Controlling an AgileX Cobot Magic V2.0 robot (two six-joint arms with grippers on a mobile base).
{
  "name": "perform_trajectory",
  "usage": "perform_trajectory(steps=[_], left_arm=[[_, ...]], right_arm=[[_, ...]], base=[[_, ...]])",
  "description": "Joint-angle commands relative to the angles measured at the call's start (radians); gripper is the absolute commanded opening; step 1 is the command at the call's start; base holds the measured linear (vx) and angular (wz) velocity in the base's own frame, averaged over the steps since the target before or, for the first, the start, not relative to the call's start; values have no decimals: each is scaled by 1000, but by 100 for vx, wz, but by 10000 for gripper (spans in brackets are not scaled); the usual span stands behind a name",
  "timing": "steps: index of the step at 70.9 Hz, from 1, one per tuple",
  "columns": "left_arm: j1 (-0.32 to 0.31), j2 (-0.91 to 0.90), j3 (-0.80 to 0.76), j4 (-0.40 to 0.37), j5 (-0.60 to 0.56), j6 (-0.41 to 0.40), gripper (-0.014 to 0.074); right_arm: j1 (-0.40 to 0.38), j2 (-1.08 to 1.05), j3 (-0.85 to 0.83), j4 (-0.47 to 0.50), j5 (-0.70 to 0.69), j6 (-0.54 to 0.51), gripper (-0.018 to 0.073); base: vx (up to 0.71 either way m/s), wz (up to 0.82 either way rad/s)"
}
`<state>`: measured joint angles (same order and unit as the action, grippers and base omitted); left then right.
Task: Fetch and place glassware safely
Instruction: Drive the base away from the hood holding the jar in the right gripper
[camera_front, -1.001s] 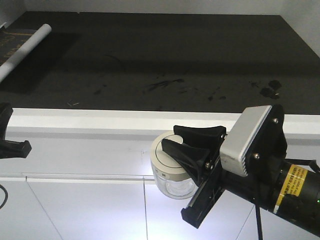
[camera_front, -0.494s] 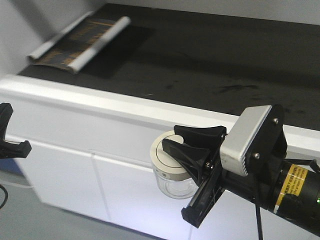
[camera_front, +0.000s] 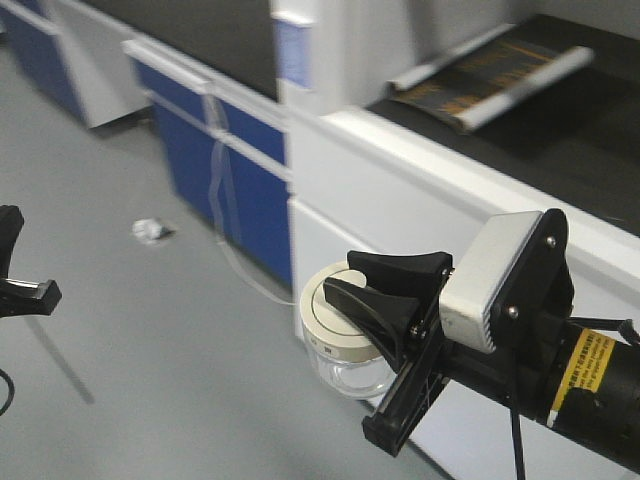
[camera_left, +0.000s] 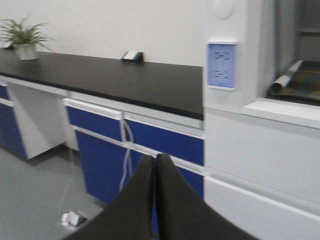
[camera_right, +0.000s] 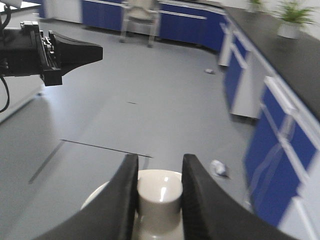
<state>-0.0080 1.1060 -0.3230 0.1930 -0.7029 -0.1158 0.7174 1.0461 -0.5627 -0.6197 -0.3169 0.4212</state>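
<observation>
Glass jar (camera_front: 342, 368) | knob (camera_right: 159, 195) pinched in right tool (camera_front: 340, 278) (held aloft)

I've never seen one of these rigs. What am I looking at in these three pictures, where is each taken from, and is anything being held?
This is a wheeled robot with two arms, each ending in a two-fingered black gripper. The front view looks out from the robot's body; the other two come from cameras on the wrists, looking along the fingers. The right gripper is shut on the knob of a cream lid, holding a small glass jar in the air above the grey floor. The left gripper is shut with nothing in it. Around is a lab: blue cabinets under black counters, a rolled sheet on one counter, and a crumpled scrap on the floor.
</observation>
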Motion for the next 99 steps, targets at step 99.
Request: perform_trajectory(steps=[99], left_arm=[[2, -14, -22, -11, -82, -9, -7]], right_arm=[[-1, -21, -30, 17, -81, 0, -1]], base=[[1, 53]])
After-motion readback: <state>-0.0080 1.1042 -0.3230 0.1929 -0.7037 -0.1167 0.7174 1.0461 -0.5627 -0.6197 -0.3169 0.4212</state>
